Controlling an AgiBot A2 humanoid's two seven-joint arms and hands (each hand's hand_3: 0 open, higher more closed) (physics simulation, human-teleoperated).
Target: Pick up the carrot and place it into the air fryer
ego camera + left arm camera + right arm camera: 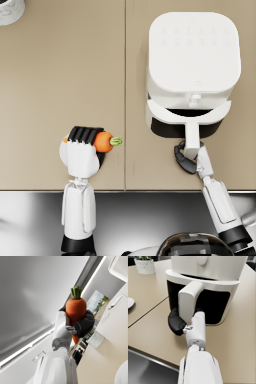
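Observation:
My left hand [84,142] grips an orange carrot [104,141] with a green stalk end, lifted above the left half of the table. In the left wrist view the carrot [75,309] stands stalk-up in the dark fingers [85,325]. The white air fryer [192,55] stands at the right. Its drawer [187,120] is pulled partly out, showing a dark gap. My right hand [186,156] grips the drawer handle [191,137]. In the right wrist view the right hand [178,323] wraps the white handle [188,303] from below.
A white plate [64,152] lies under my left hand, mostly hidden. A marble pot [10,10] sits at the far left corner, also in the right wrist view as a planter [145,266]. The table's front edge [125,190] borders a dark metal strip.

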